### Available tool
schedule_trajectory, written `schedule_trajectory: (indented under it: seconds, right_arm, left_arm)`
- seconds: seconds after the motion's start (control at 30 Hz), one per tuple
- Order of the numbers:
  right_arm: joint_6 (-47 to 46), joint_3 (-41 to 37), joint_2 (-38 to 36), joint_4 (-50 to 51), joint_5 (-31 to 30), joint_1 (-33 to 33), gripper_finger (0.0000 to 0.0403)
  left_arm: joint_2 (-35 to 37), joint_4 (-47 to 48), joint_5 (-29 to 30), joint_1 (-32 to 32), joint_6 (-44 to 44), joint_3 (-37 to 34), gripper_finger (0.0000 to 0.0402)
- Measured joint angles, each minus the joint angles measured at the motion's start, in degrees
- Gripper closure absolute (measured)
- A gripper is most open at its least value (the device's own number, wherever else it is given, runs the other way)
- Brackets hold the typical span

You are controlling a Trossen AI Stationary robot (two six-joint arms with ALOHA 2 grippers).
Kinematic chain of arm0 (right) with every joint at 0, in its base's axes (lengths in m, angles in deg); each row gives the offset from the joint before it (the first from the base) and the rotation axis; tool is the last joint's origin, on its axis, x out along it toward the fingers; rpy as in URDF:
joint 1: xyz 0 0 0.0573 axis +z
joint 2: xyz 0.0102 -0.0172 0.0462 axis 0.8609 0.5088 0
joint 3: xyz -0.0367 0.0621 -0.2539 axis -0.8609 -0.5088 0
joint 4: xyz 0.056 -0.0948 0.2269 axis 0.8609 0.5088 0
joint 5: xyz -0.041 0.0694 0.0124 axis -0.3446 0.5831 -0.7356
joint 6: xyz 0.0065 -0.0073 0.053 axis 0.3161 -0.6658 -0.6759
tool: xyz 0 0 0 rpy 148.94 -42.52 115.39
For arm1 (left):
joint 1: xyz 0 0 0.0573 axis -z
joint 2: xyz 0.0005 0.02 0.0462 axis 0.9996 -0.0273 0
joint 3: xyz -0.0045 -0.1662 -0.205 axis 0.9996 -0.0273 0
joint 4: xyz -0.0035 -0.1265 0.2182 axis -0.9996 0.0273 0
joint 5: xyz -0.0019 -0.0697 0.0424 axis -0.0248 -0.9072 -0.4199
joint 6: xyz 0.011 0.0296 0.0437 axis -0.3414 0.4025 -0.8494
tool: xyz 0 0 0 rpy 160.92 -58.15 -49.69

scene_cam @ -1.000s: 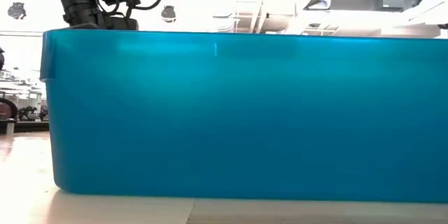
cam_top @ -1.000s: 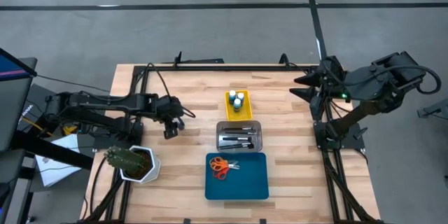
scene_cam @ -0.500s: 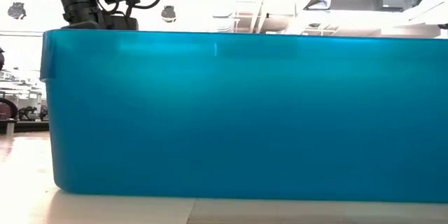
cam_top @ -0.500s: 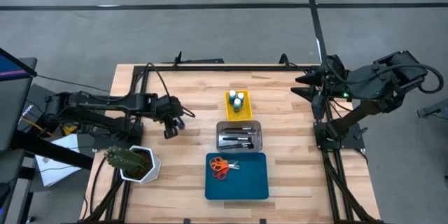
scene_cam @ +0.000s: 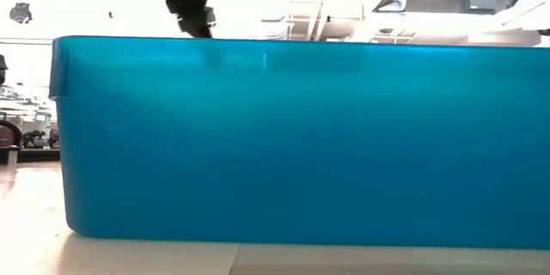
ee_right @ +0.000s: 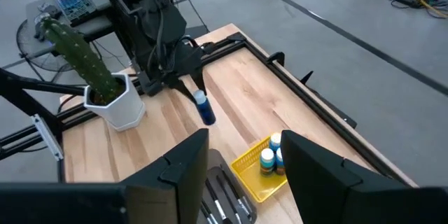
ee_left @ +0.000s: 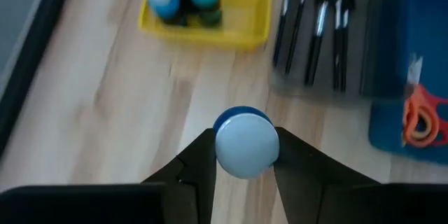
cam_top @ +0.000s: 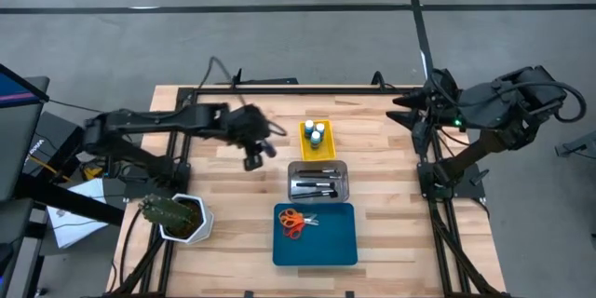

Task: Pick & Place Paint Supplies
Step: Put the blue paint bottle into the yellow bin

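Left gripper [cam_top: 258,155] pinching a small blue bottle [ee_left: 245,143] by its white-capped top, held above bare wooden table [cam_top: 233,233], just beside the yellow tray [cam_top: 304,149]. More blue bottles [cam_top: 316,133] stand in that tray; paintbrushes [cam_top: 317,184] lie in the grey tray [cam_top: 318,165] next to it; orange scissors [cam_top: 294,223] in the blue tray [cam_top: 335,242]. Right gripper [ee_right: 239,155] parked over the table's right side, jaws spread, empty. Cactus [cam_top: 168,210] in white pot at the left front corner

The worktop [cam_top: 372,233] is pale planked wood with a matt grain; the blue tray [scene_cam: 292,137] is smooth, glossy translucent plastic; the bottle's white cap [ee_left: 246,145] looks smooth matt plastic
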Motion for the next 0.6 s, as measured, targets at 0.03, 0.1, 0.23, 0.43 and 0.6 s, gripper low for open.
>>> schedule_trajectory:
  seconds: [0.03, 0.1, 0.23, 0.43, 0.6]
  right_arm:
    - [0.3, 0.0, 0.0, 0.0, 0.0, -0.4, 0.0228]
    - [0.6, 0.0, 0.0, 0.0, 0.0, -0.9, 0.0228]
    - [1.0, 0.0, 0.0, 0.0, 0.1, -1.7, 0.0228]
    - [1.2, 0.0, 0.0, 0.0, 0.0, -1.7, 0.0228]
    - [1.2, 0.0, 0.0, 0.0, 0.0, -1.7, 0.0228]
  left_arm:
    - [-2.3, 0.9, 0.0, 0.2, -1.1, 3.2, 0.0294]
    - [-6.8, 2.8, 0.0, 0.3, -3.1, 9.3, 0.0294]
    - [-15.2, 6.7, -0.1, 0.3, -5.0, 20.0, 0.0294]
    - [-23.2, 7.0, -0.2, 0.3, -5.5, 29.1, 0.0294]
    - [-27.2, 5.5, -0.4, 0.3, -3.9, 30.2, 0.0294]
